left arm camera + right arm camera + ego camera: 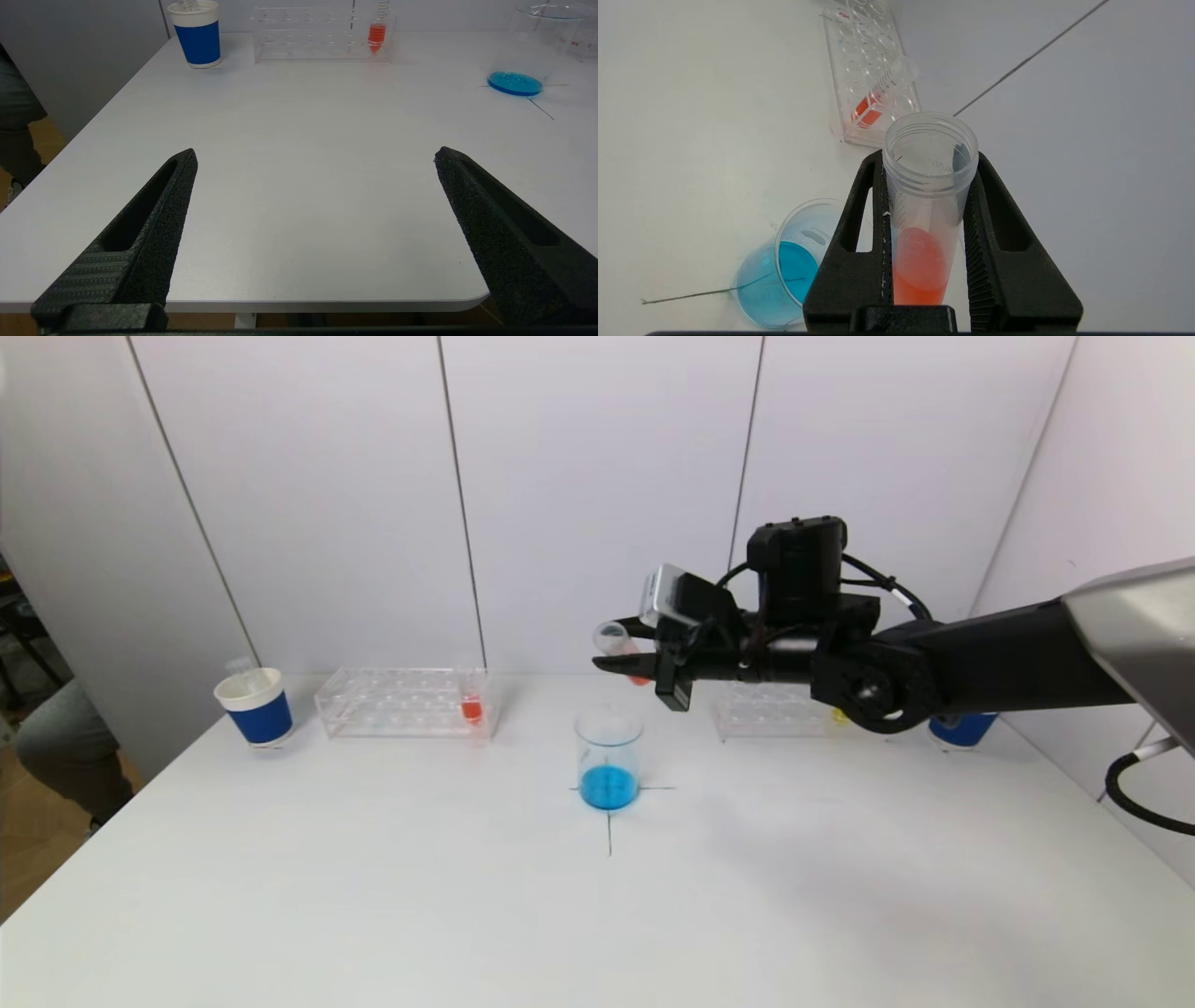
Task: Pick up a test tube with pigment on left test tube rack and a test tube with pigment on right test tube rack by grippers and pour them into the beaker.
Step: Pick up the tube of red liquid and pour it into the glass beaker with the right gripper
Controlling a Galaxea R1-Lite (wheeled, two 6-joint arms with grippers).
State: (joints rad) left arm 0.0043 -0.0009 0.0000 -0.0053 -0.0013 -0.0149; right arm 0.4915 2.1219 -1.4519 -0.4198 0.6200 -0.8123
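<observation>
My right gripper (624, 665) is shut on a clear test tube (616, 642) with orange-red pigment in its tip. It holds the tube tilted, open mouth to the left, above and slightly behind the beaker (609, 756), which holds blue liquid. In the right wrist view the tube (924, 200) sits between the fingers (859, 224), with the beaker (780, 266) below. The left rack (406, 702) holds one tube of red pigment (471, 707). The right rack (770, 714) is partly hidden behind the arm. My left gripper (315, 156) is open and empty over the table's near left edge.
A blue and white paper cup (254, 707) stands left of the left rack. Another blue cup (962, 728) is at the far right behind the arm. A black cross mark (609, 821) lies under the beaker. A person's leg (56, 747) is off the table's left side.
</observation>
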